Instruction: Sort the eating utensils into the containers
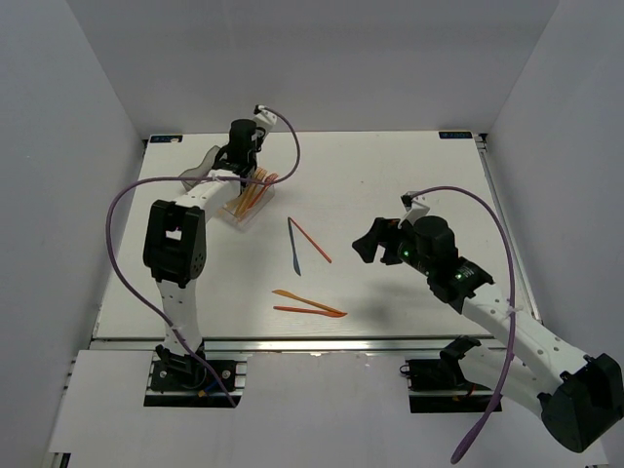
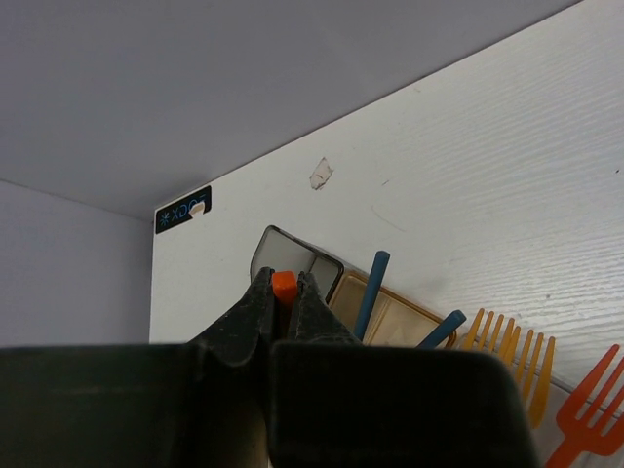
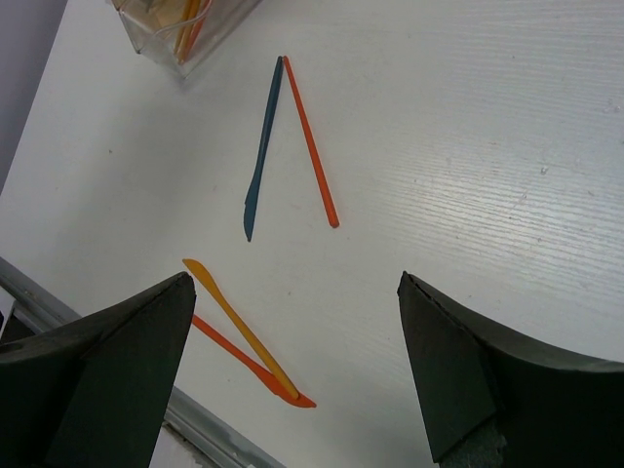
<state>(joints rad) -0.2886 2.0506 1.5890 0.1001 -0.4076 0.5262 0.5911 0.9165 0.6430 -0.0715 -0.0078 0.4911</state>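
My left gripper hangs over the row of containers at the back left. In the left wrist view it is shut on the end of an orange utensil, above the smoky grey bin. The amber bin holds two dark blue handles. Orange forks lie further right. My right gripper is open and empty above the table. A dark blue knife, an orange utensil, a yellow-orange knife and a red-orange knife lie loose below my right gripper.
The white table ends at a metal rail by the near edge, close to the two crossed knives. Grey walls enclose the table on three sides. A purple cable loops beside the left arm.
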